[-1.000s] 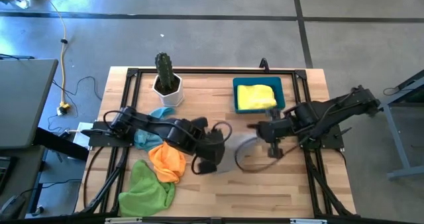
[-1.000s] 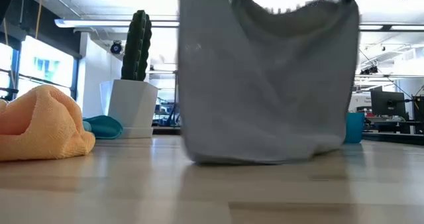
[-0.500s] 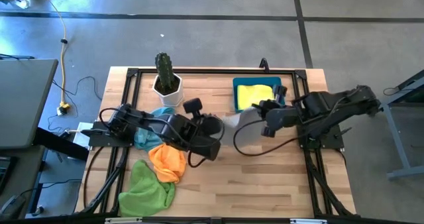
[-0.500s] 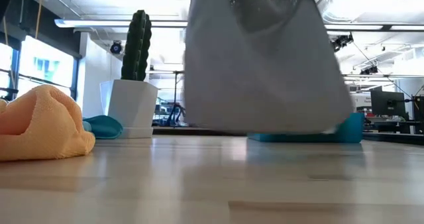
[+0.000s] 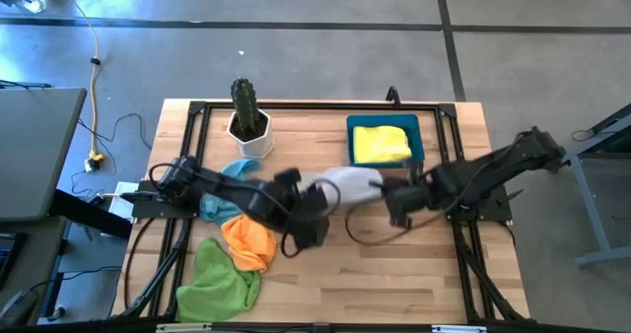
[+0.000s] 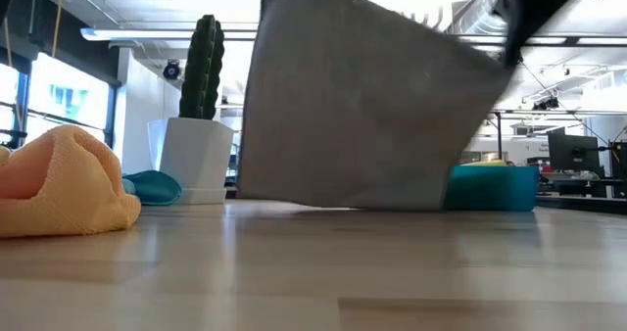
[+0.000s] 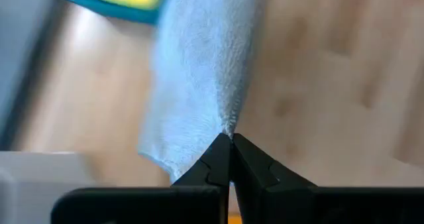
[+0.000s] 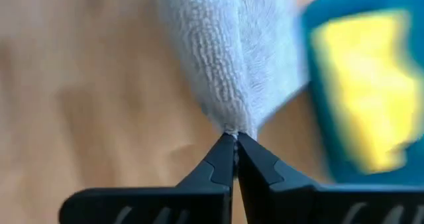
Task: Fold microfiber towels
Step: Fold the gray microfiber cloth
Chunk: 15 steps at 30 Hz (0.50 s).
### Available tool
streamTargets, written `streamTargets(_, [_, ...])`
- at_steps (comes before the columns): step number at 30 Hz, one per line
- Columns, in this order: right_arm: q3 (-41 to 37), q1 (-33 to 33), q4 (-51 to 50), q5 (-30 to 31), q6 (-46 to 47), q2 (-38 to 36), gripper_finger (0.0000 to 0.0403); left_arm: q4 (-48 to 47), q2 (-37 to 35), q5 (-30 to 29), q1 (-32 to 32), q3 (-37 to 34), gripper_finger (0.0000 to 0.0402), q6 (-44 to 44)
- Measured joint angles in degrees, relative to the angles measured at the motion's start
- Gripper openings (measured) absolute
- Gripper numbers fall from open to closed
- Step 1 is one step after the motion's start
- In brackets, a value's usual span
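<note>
— Two corners of the grey towel were pinched, one by each end effector, and the cloth hung nearly flat between them above the middle of the surface, just in front of the blue bin.

— How would you have judged its handling?

— Light and very soft, I'd have said. It hung down wherever it wasn't held, and the low view showed its lower edge just meeting the wood. The nap looked grippy rather than slippery, and nothing about it was fragile. Corners and hems seemed the sensible places to take hold, since a pinch in the middle would only have bunched it.

— And the end effectors themselves?

— The left end effector had its fingers pressed together on a fold of the grey cloth; the right end effector was likewise clamped on another bunched corner.

— What lay around?

— An orange towel and a green towel were heaped near the left arm, with a light blue towel partly under it. A yellow towel sat in the bin. A potted cactus stood at the far edge.

— Any writing or labels?

— None that could be read.
</note>
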Motion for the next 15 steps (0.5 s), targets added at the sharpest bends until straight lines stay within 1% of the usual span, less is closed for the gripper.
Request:
streamTargets(4, [-8.3, 4.6, 9.4, -6.7, 5.2, 0.0, 0.0000, 12.0, 0.2, 7.0, -3.0, -9.7, 0.0000, -1.4])
streamTargets(6, [-11.4, 6.6, 15.7, -10.1, 6.0, 0.0, 0.0000, 18.5, 0.2, 10.4, -4.3, -13.9, 0.0000, -3.2])
streamTargets(8, [-13.9, 7.9, 21.3, -14.9, 7.0, 0.0, 0.0000, 24.8, 0.2, 14.7, -5.1, -16.9, 0.0000, -5.3])
streamTargets(11, [-16.6, 9.3, 27.6, -21.7, 7.2, 0.0, 0.0000, 31.4, 0.2, 20.8, -5.7, -19.5, 0.0000, -7.5])
streamTargets(13, [-17.5, 9.7, 29.8, -23.5, 6.7, 0.0, 0.0000, 34.1, 0.2, 24.2, -5.7, -20.7, 0.0000, -7.7])
streamTargets(15, [-17.8, 9.7, 30.4, -22.0, 5.5, 0.0, 0.0000, 34.1, 0.2, 24.8, -5.7, -21.3, 0.0000, -8.0])
